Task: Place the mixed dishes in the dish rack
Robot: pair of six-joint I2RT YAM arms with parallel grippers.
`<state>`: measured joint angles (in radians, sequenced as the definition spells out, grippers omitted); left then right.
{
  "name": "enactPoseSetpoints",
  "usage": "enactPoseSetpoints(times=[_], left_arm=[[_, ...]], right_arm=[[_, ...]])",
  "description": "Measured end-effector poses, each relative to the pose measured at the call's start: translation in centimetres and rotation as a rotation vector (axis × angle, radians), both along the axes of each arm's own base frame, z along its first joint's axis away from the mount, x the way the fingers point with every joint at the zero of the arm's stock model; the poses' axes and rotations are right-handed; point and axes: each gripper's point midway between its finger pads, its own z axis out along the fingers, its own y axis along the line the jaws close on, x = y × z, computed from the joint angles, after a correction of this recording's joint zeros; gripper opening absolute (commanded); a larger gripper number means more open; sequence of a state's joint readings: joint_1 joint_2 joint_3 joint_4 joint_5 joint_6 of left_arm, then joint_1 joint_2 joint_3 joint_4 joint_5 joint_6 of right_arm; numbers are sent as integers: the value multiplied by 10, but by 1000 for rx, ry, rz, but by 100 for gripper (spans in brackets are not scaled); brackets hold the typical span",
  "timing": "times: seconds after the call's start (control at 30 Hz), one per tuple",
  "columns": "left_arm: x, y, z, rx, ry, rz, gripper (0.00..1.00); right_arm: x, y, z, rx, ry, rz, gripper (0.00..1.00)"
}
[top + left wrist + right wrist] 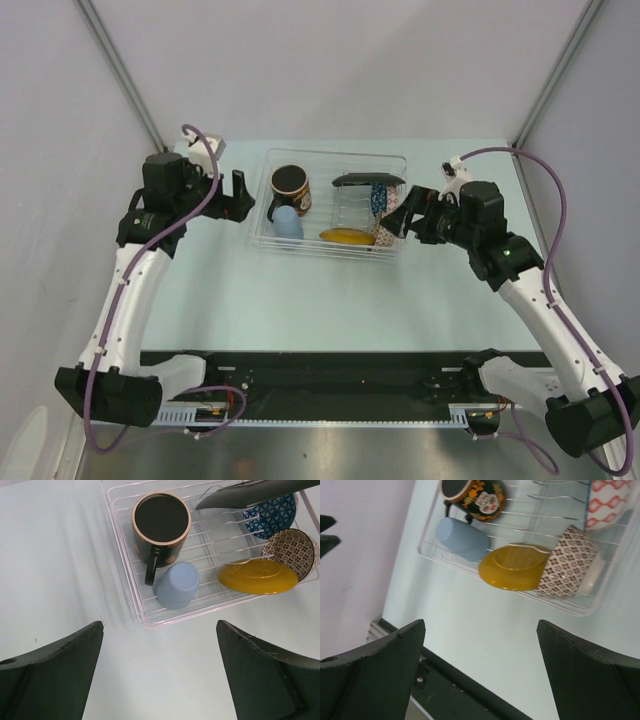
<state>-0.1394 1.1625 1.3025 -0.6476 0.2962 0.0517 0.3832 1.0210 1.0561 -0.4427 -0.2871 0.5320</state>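
Note:
The clear dish rack holds all the dishes I can see. A dark mug with a black handle stands upright at its left end. A light-blue cup lies beside the mug. The yellow saucer leans at the front, with a brown-patterned bowl to its right. The black plate and the blue-white bowl stand at the back. My left gripper is open just left of the rack. My right gripper is open at its right end. Neither holds anything.
The rack sits on a pale green table between grey side walls. A black rail runs along the near edge by the arm bases. A red-and-white patterned surface shows inside the rack's right end.

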Motion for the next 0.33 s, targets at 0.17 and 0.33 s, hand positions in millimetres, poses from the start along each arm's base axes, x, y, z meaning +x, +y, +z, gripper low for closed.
enactPoseSetpoints(times=[0.17, 0.33], left_arm=[[-10, 10, -17, -20, 25, 31, 100], [-19, 8, -34, -42, 57, 35, 100]], right_arm=[[-3, -14, -18, -91, 31, -29, 100], [-7, -19, -27, -135, 54, -30, 100]])
